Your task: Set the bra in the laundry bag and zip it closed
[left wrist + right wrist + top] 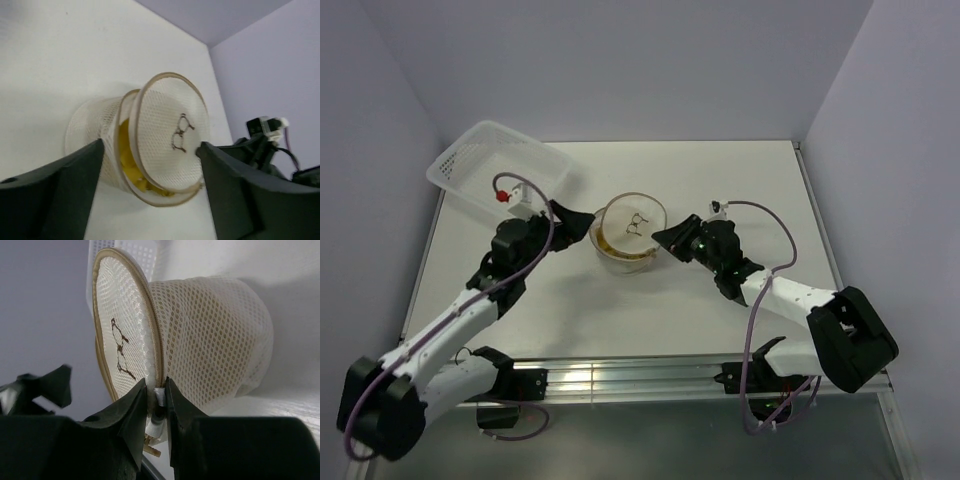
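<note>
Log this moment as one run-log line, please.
stage: zipping | bra: yellow, inside laundry bag | lid: ajar | right pincer: shut on zipper pull | left pincer: open, beside bag

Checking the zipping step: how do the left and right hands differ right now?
The left hand is open, while the right hand is shut. The left hand's fingers are beside the bag without closing on it, while the right hand pinches the small white zipper tab at the bag's rim. Both are at the bag, on opposite sides of it.
</note>
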You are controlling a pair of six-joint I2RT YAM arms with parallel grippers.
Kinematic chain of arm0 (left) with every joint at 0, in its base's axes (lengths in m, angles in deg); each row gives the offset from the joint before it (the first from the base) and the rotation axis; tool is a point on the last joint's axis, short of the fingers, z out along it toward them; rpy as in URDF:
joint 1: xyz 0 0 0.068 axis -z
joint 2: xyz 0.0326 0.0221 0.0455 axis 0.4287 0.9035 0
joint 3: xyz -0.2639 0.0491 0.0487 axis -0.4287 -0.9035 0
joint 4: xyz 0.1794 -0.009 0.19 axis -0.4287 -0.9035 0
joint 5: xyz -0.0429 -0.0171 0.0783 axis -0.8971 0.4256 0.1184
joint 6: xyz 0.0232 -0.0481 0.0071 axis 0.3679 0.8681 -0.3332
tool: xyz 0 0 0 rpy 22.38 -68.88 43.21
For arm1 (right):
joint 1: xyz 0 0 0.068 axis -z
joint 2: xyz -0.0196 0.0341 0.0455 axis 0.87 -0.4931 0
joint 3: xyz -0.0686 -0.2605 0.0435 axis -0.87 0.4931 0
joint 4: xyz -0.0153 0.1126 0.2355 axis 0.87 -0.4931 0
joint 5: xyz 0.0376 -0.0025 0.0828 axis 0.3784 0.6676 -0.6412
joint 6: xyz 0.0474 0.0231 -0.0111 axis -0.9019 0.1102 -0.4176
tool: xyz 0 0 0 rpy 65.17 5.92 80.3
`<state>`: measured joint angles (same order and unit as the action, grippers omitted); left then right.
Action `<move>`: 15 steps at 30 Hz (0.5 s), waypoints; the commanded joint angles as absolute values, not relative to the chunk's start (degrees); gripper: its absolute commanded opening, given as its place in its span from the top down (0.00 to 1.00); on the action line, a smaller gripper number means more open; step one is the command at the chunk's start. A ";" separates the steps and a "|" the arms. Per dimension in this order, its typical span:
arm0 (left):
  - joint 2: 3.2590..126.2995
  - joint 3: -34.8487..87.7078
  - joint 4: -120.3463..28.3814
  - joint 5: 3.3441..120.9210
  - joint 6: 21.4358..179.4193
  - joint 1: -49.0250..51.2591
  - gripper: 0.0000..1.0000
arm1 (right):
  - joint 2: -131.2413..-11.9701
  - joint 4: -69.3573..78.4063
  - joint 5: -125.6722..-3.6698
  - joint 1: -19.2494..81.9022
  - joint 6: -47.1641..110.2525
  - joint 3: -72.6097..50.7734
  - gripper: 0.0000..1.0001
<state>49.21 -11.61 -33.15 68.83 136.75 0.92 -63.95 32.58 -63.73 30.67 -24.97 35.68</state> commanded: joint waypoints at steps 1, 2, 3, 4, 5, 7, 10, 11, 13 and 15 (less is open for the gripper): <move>37.40 -13.65 -41.83 73.11 138.85 4.05 0.24 | -62.15 37.02 -60.28 29.17 -26.33 36.24 0.74; 35.97 -14.01 -44.28 73.55 139.47 5.63 0.29 | -62.16 37.29 -59.59 28.82 -26.42 36.24 0.74; 35.17 -14.10 -45.18 74.25 140.08 7.64 0.37 | -62.16 37.20 -59.23 28.64 -26.42 36.15 0.74; 34.90 -13.84 -45.71 75.13 141.39 11.75 0.50 | -62.24 37.20 -58.88 28.03 -26.33 35.98 0.74; 35.51 -13.40 -45.89 75.14 142.10 13.62 0.53 | -62.24 37.03 -58.53 27.67 -26.24 35.80 0.74; 38.83 -12.17 -44.67 74.53 143.51 18.20 0.58 | -61.72 36.76 -57.21 27.06 -25.80 35.71 0.75; 45.15 -11.20 -37.91 71.54 144.65 22.15 0.63 | -61.37 35.62 -54.66 25.65 -25.10 35.62 0.76; 46.92 -10.59 -36.59 71.01 144.92 23.04 0.64 | -61.36 35.53 -54.22 25.30 -25.01 35.80 0.80; 51.66 -8.84 -33.59 70.83 145.10 25.32 0.64 | -61.80 35.44 -53.87 25.21 -24.84 35.80 0.83; 54.14 -8.04 -32.10 70.22 145.71 26.73 0.63 | -62.33 35.88 -54.30 25.03 -24.66 35.89 0.85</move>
